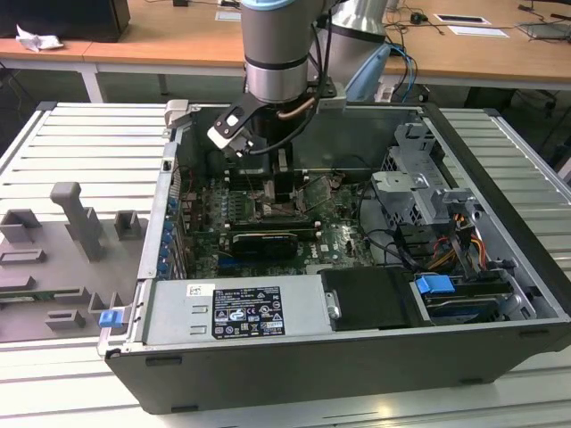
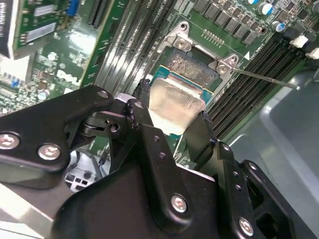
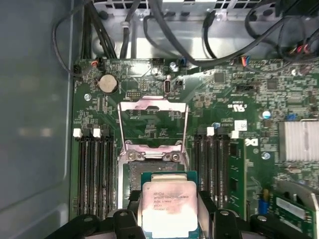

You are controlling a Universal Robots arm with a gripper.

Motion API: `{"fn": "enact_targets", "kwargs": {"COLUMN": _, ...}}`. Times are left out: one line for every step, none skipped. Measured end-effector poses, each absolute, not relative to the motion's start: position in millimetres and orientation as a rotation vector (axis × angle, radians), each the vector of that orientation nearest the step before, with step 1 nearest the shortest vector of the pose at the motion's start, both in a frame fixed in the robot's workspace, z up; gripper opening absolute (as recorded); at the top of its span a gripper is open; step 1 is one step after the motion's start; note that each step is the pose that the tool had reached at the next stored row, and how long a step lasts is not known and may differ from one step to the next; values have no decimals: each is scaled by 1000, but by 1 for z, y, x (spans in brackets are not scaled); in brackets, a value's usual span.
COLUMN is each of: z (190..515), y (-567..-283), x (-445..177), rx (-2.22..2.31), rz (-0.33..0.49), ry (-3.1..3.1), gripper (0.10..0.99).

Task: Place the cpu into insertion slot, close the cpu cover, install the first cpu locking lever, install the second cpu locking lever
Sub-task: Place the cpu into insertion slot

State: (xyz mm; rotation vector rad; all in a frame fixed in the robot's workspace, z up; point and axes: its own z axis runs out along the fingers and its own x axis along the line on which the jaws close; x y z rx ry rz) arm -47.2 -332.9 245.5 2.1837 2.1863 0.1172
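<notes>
The arm (image 1: 277, 53) reaches down into an open computer case (image 1: 357, 357) that lies on a ribbed metal surface (image 1: 71, 143); grey moulded blocks (image 1: 80, 223) sit on that surface at the exterior view's left. The claw (image 1: 278, 189) hangs low over the green board (image 3: 219, 99) in the middle of the case.

In both wrist views the claw (image 2: 174, 113) is clenched on the cpu (image 2: 174, 102); its black fingers (image 2: 142, 102) press two opposite edges, and the chip's pale metal face is turned up. The cpu (image 3: 169, 201) hangs partly over the near end of the insertion slot (image 3: 149, 168); it seems to sit just above the slot rather than in it, though the fingers (image 3: 204, 201) hide its edges.

The cpu cover (image 3: 152, 106) is swung open and stands tilted up at the far side of the slot, hinged at the slot's rim; board shows through its cut-out centre. Long black memory slots (image 3: 94, 169) run along both sides of the slot. In the second wrist view a thin metal lever (image 2: 264, 78) juts out from a corner of the insertion slot (image 2: 192, 67), unlatched.
</notes>
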Motion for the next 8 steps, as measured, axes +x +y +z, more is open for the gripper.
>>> {"fn": "enact_targets", "kwargs": {"z": 243, "y": -332, "x": -48, "rx": 2184, "rz": 117, "ry": 2186, "gripper": 529}}
{"fn": "enact_targets", "kwargs": {"z": 238, "y": -332, "x": -48, "rx": 2184, "rz": 117, "ry": 2186, "gripper": 529}}
{"fn": "enact_targets", "kwargs": {"z": 234, "y": -331, "x": -47, "rx": 2184, "rz": 117, "ry": 2186, "gripper": 529}}
{"fn": "enact_targets", "kwargs": {"z": 231, "y": -331, "x": -47, "rx": 2184, "rz": 117, "ry": 2186, "gripper": 529}}
{"fn": "enact_targets", "kwargs": {"z": 229, "y": -330, "x": -48, "rx": 2184, "rz": 117, "ry": 2186, "gripper": 529}}
{"fn": "enact_targets", "kwargs": {"z": 227, "y": -330, "x": -48, "rx": 2184, "rz": 117, "ry": 2186, "gripper": 529}}
{"fn": "enact_targets", "kwargs": {"z": 225, "y": -330, "x": -48, "rx": 2184, "rz": 117, "ry": 2186, "gripper": 529}}
{"fn": "enact_targets", "kwargs": {"z": 225, "y": -329, "x": -48, "rx": 2184, "rz": 117, "ry": 2186, "gripper": 529}}
